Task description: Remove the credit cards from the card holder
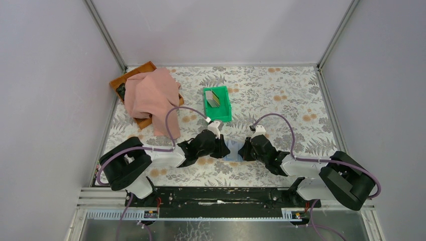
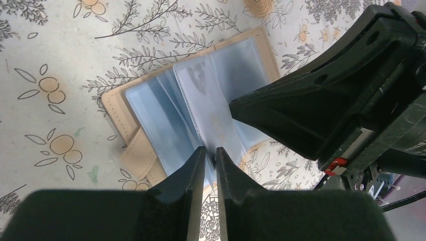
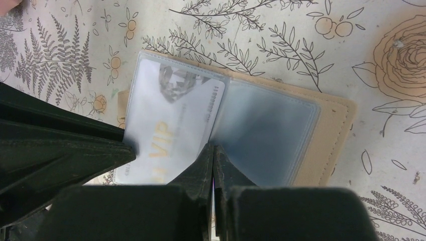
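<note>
The card holder lies open on the flowered table between my two grippers, tan outside with pale blue clear sleeves. A silver card with gold "VIP" lettering sits in one sleeve; its hologram also shows in the left wrist view. My left gripper is closing on the edge of a raised sleeve page. My right gripper is shut, its tips resting at the holder's fold. Both grippers also show in the top view, the left and the right.
A green plastic bin stands behind the holder with a grey and a yellow card leaning inside. A pink cloth lies over a brown tray at the back left. Grey walls close the table on three sides.
</note>
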`<move>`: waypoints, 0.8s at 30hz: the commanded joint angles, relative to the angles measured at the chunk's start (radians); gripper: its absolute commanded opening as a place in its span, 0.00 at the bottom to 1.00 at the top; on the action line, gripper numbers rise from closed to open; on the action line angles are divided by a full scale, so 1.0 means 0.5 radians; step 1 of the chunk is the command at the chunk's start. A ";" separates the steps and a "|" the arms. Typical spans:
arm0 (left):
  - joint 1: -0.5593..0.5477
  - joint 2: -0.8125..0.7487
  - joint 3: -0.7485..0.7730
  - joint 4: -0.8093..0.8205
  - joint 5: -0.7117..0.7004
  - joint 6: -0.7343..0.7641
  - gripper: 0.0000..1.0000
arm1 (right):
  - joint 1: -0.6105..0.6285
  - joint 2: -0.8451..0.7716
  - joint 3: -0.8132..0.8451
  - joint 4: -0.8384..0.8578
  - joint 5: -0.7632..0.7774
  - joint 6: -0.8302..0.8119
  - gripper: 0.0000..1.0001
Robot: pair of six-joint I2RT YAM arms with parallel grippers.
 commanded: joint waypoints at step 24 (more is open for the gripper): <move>-0.032 0.144 0.213 0.097 0.160 -0.035 0.17 | -0.004 -0.503 -0.001 -0.419 0.062 -0.138 0.09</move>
